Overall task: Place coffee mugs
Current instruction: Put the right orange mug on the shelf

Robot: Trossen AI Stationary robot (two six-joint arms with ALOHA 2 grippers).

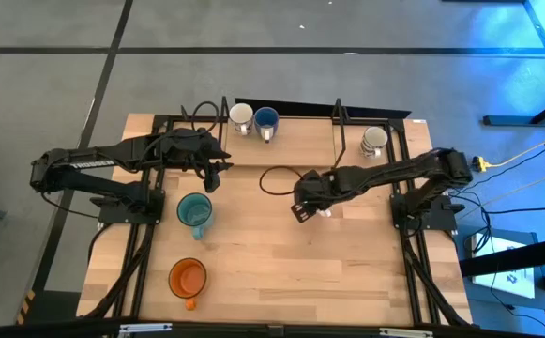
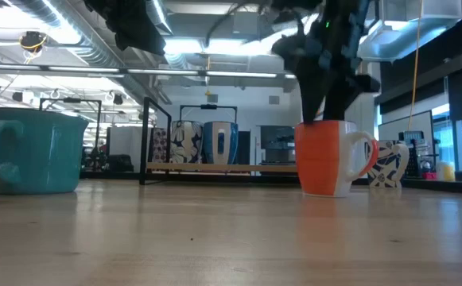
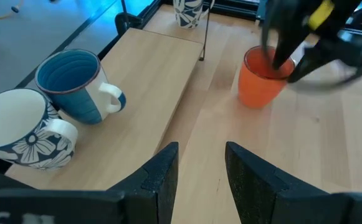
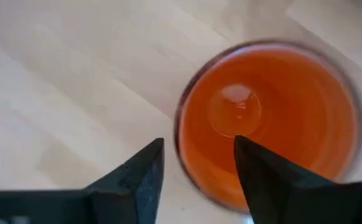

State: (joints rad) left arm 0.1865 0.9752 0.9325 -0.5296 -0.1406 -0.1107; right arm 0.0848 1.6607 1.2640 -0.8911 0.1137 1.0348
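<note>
At desk centre: orange mug (image 4: pixel 268 121) upright.
My right end effector (image 4: pixel 196 165): spread, straddling its rim wall.
Handling: stiff, glazed, slippery; pinch the rim.
Left end effector (image 3: pixel 199 171): spread, idle.

No readable text, label, brand, number or sign anywhere; faint marks on left arm (image 1: pixel 75 161) illegible.

Wooden table (image 1: pixel 366 272) with teal mug (image 1: pixel 194 212), two orange mugs (image 1: pixel 188 278), three rear mugs (image 1: pixel 241 117).
</note>
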